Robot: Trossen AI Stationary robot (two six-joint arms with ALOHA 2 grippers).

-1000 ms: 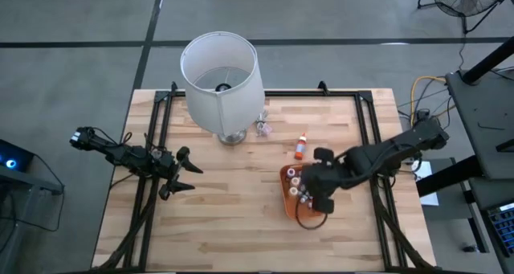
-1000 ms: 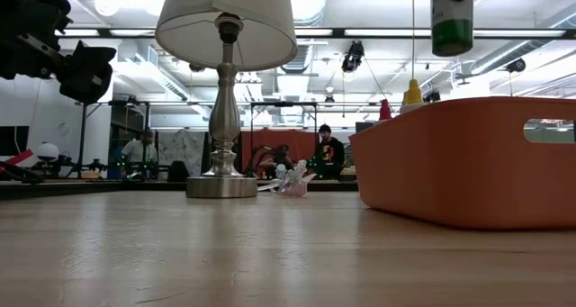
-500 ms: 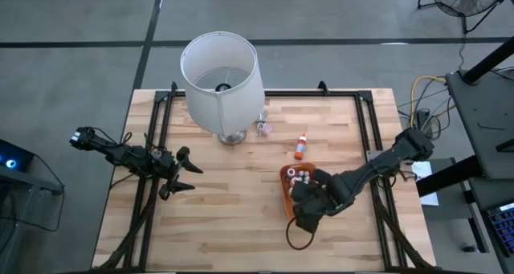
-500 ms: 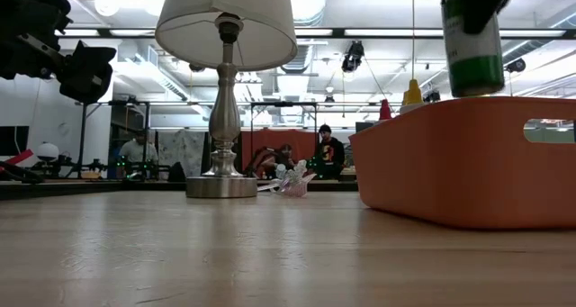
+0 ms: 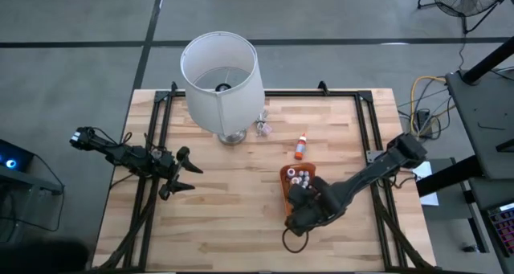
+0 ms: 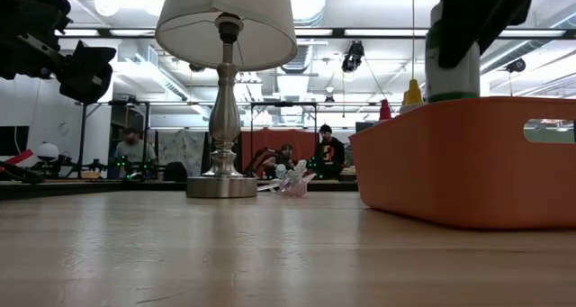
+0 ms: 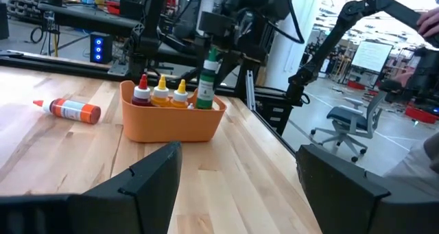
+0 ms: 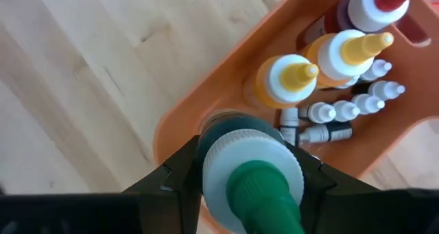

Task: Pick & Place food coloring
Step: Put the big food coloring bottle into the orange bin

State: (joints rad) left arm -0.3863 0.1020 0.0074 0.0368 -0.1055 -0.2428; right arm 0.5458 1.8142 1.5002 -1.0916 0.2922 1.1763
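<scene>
My right gripper (image 8: pixel 248 176) is shut on a green food coloring bottle (image 6: pixel 450 66) with a white collar and green nozzle, at the near end of the orange tray (image 5: pixel 286 186). Red, orange and yellow food coloring bottles (image 8: pixel 343 52) stand in the tray, with several tinier white-capped ones (image 8: pixel 343 112) lying beside them. Another orange bottle (image 5: pixel 299 146) lies on its side on the table beyond the tray. My left gripper (image 5: pixel 185 170) waits open at the table's left, pointing level. My right gripper pinches the green bottle just under its white collar (image 8: pixel 210 167) between its two fingers. The fingers (image 6: pixel 481 14) come from above, slanting down. The bottle is upright, its lower end behind the tray's wall (image 6: pixel 450 163); whether it rests on the tray's floor I cannot tell.
A tall lamp with a white shade (image 5: pixel 221 69) stands at the far middle of the table, with a small clear wrapper-like thing (image 5: pixel 263 129) beside its base. Bare wood lies between the lamp, the tray and my left gripper.
My right gripper has come down and toward the table's near edge over the tray, rolling as it went. The green bottle has sunk from well above the tray's rim until its lower end is inside the tray.
</scene>
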